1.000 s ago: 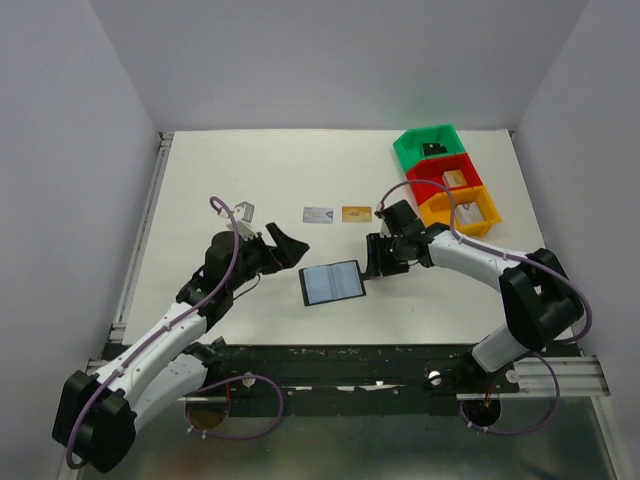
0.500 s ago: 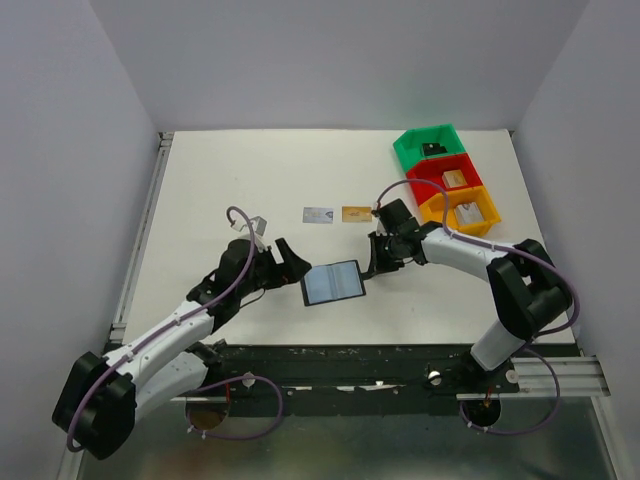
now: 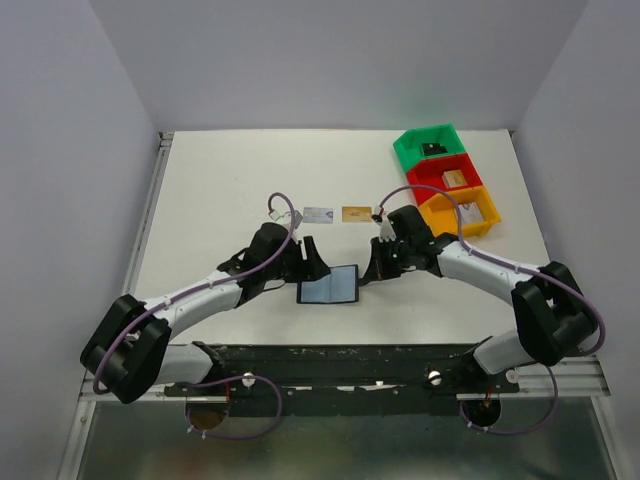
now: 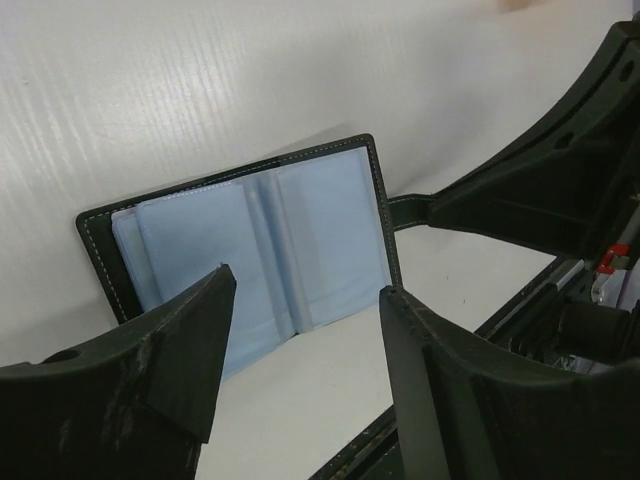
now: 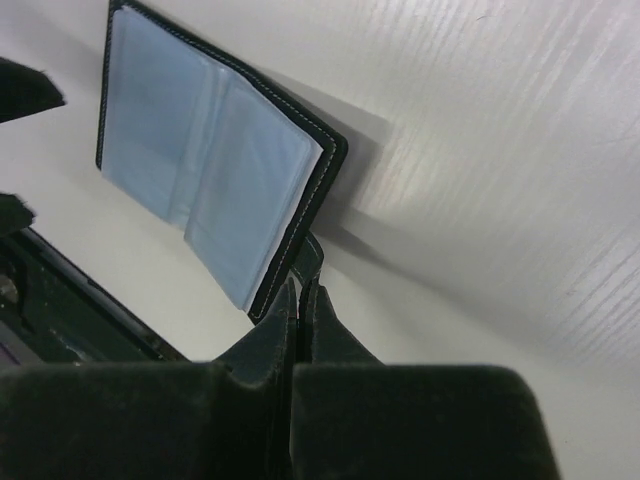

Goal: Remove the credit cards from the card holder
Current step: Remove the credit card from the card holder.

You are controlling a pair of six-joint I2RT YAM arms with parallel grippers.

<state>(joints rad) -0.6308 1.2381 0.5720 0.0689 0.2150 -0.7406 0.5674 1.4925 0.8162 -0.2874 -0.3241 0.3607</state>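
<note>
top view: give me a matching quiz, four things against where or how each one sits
Things:
1 card holder
2 gold card
3 silver card
4 green bin

Places or states:
a far right corner of the table
b open flat, blue-grey pockets up
c lying flat, right one of the loose pair
d lying flat, left one of the loose pair

Pairs: 1-b, 2-c, 3-d, 4-a

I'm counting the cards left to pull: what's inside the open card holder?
The card holder lies open, showing only its blue-grey pockets; no card plainly shows in them. Whether cards sit inside the sleeves cannot be seen, because the cloudy plastic covers them.
</note>
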